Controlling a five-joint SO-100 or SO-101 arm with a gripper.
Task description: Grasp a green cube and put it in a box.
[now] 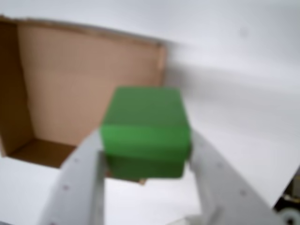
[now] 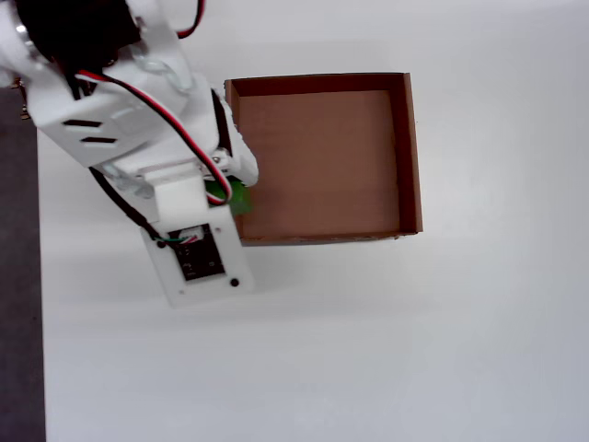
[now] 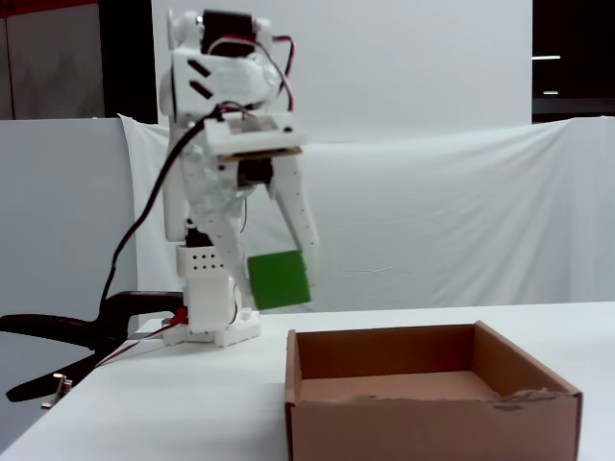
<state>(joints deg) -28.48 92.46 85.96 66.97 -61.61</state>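
My gripper (image 1: pixel 146 150) is shut on the green cube (image 1: pixel 146 131), with one white finger on each side of it. In the fixed view the cube (image 3: pixel 279 279) hangs in the air above the near left corner of the box (image 3: pixel 432 418). In the overhead view only a sliver of the cube (image 2: pixel 237 196) shows beside the arm, at the left wall of the brown cardboard box (image 2: pixel 409 157). The box floor (image 1: pixel 84 89) lies empty beside the cube in the wrist view.
The white arm (image 2: pixel 138 120) and its base (image 3: pixel 211 331) stand left of the box. A black clamp (image 3: pixel 67 331) grips the table's left edge. A white cloth covers the table and the backdrop.
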